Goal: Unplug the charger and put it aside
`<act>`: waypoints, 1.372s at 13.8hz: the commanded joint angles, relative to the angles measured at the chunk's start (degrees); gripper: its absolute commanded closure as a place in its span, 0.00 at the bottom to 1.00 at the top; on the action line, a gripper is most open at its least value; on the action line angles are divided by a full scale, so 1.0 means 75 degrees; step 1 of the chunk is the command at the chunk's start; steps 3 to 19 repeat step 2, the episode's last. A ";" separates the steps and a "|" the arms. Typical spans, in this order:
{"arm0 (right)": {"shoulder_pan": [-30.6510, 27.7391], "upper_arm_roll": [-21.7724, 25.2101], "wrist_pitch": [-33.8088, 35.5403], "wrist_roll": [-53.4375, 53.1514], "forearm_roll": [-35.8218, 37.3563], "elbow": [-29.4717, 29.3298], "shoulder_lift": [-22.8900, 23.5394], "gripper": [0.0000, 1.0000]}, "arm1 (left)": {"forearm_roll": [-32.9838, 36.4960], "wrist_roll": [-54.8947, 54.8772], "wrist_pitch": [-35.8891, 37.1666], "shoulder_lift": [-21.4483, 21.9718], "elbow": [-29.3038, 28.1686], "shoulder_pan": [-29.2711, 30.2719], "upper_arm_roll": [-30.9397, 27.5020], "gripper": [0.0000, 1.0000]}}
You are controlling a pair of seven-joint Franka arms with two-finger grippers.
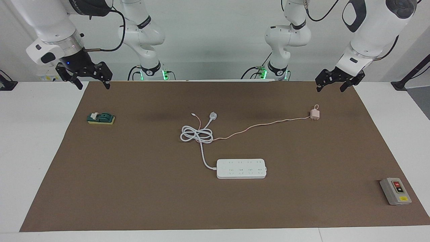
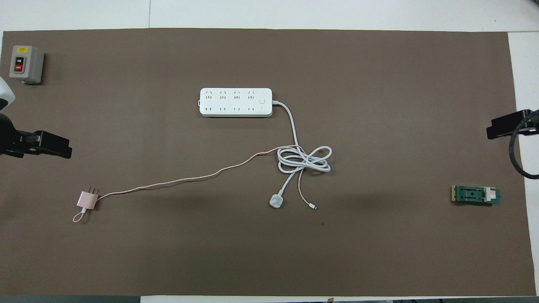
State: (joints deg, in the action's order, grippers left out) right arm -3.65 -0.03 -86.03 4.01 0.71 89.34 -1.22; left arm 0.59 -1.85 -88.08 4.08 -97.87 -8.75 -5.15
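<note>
The pale pink charger (image 1: 314, 114) lies on the brown mat toward the left arm's end, nearer to the robots than the white power strip (image 1: 241, 168). Its prongs are bare and it is plugged into nothing; it also shows in the overhead view (image 2: 86, 198). Its thin pink cable (image 1: 262, 125) runs to the coiled white cord (image 1: 196, 134). No socket of the power strip (image 2: 236, 102) holds anything. My left gripper (image 1: 339, 84) hangs open and empty by the middle of the mat's side edge, apart from the charger. My right gripper (image 1: 89, 79) hangs open and empty by the middle of the mat's side edge at the right arm's end.
A grey on/off switch box (image 1: 395, 191) stands at the left arm's end, farther from the robots. A green and yellow block (image 1: 100, 118) lies at the right arm's end. The white cord's plug (image 1: 213, 116) lies beside the coil.
</note>
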 commanded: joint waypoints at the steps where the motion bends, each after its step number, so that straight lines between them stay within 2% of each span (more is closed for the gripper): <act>1: -0.0147 -0.0148 -0.0061 0.0016 0.0187 0.0135 -0.0107 0.00 | -0.0031 -0.0094 -0.0116 -0.0005 -0.0006 -0.0111 -0.0099 0.00; 19: -0.0147 -0.0148 -0.0060 0.0027 0.0187 0.0135 -0.0107 0.00 | -0.0031 -0.0082 -0.0127 -0.0006 -0.0006 -0.0099 -0.0099 0.00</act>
